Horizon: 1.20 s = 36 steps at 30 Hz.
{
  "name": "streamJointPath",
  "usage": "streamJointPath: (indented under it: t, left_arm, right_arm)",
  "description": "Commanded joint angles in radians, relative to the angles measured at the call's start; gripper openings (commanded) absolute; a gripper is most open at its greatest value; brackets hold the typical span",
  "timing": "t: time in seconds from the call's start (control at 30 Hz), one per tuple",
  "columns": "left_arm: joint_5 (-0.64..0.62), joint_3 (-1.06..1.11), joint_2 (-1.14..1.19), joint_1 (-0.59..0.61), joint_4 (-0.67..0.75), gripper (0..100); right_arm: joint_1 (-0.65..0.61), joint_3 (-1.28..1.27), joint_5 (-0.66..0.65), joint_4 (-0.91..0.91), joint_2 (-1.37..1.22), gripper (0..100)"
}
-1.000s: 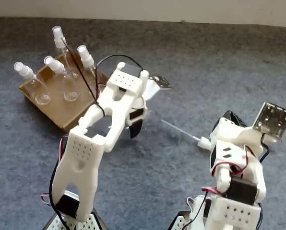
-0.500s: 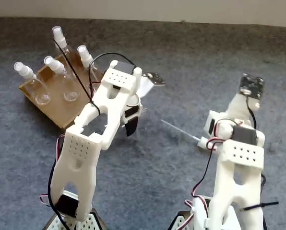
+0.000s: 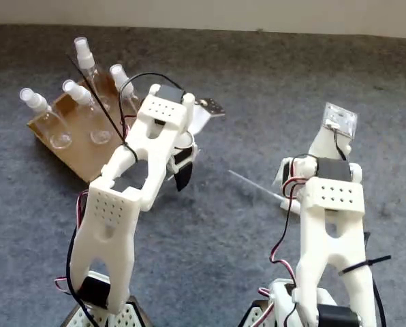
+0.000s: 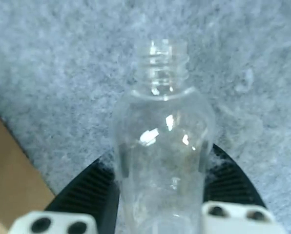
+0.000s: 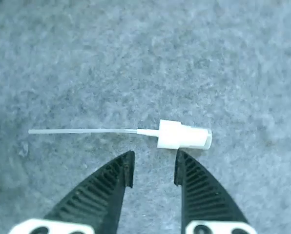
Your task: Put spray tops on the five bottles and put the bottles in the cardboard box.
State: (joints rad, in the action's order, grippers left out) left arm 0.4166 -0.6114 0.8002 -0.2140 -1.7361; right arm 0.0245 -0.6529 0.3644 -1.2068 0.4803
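I'm on the last bottle [image 4: 162, 122], held tight in my left end effector [image 4: 161, 168] near the cardboard box [image 3: 87, 163] at the surface's far left corner; my right end effector [image 5: 153, 163], partly open over the spray top [image 5: 183, 135], should grab it next.

right arm [image 3: 331, 204]: came down from its folded pose to above the spray top [image 5: 183, 135] on the tabletop | left arm [image 3: 142, 163]: carried the capless bottle [image 4: 160, 146] slightly closer to the cardboard box [image 3: 80, 155]
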Motion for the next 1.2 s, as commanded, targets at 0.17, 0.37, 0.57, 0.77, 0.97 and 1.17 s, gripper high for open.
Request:
streamJointPath:
  t: [0.17,0.37,0.57,0.77,0.97,1.17]
  left_arm:
    - [-0.017,-0.012,-0.024,0.018,0.011,8]
    - [-0.017,-0.012,-0.024,0.018,0.011,8]
    - [-0.017,-0.012,-0.024,0.018,0.011,8]
    - [-0.017,-0.012,-0.024,0.018,0.011,8]
    - [-0.017,-0.012,-0.024,0.018,0.012,8]
    - [-0.017,-0.012,-0.024,0.018,0.012,8]
  right_arm:
    - [0.005,0.059,0.394,0.051,-0.177,13.2]
    - [0.054,0.067,0.566,0.056,-0.306,17.0]
    - [0.071,0.077,0.735,0.058,-0.364,37.7]
    - [0.068,0.077,0.783,0.056,-0.366,38.2]
    - [0.039,0.122,0.783,0.004,-0.286,38.2]
    - [0.007,0.199,0.789,-0.007,-0.122,38.2]
